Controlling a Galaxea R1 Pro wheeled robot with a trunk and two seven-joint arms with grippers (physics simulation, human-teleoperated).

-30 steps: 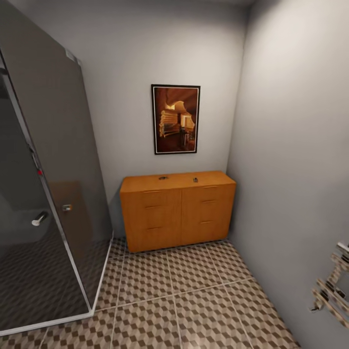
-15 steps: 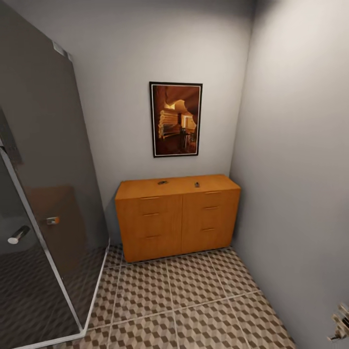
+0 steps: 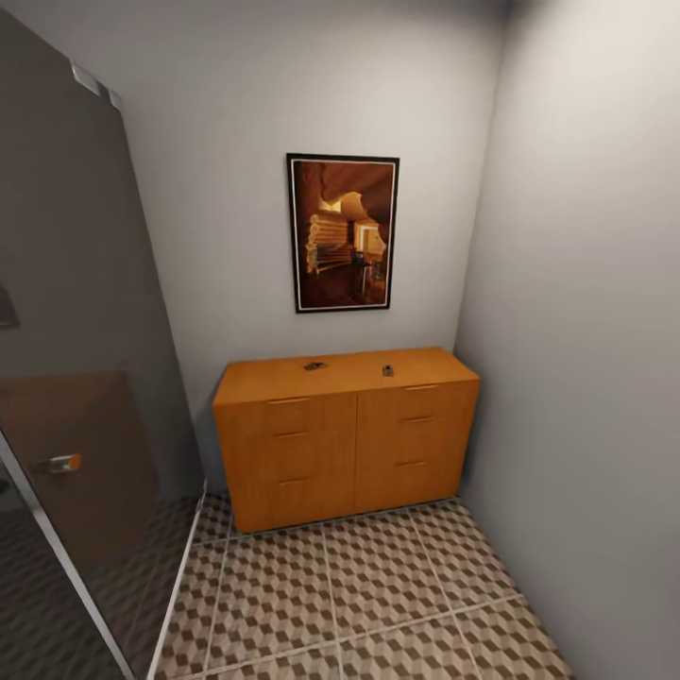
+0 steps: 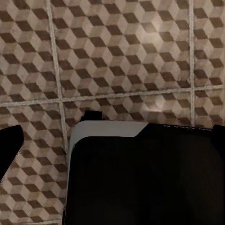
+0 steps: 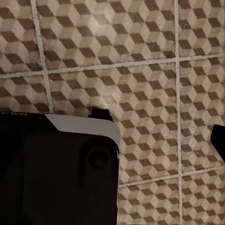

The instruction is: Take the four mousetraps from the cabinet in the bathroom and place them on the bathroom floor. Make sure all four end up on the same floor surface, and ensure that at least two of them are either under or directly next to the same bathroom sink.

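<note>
The cabinet [image 3: 345, 434] was seen against the far wall, beneath a framed picture [image 3: 343, 232], with a grey wall close on its right and a glass shower screen [image 3: 85, 378] on the left. Two small dark items, judged to be mousetraps [image 3: 314, 365], were seen lying on the cabinet top, one near the middle and the other [image 3: 387, 370] further right; they were too small for their form to be confirmed, and the remaining two could not be located. The bathroom floor [image 3: 378, 586] lay open in front of the cabinet. In both wrist views the patterned tiles were seen beneath dark parts of the robot's body, but the fingers were not clearly shown, so the opening of either hand could not be told, and nothing could be seen held. The step in hand was judged to be the approach. It would be done well if the base were brought square to the cabinet front, clear of the wall and the screen, and stopped where the top could be reached from above.
</note>
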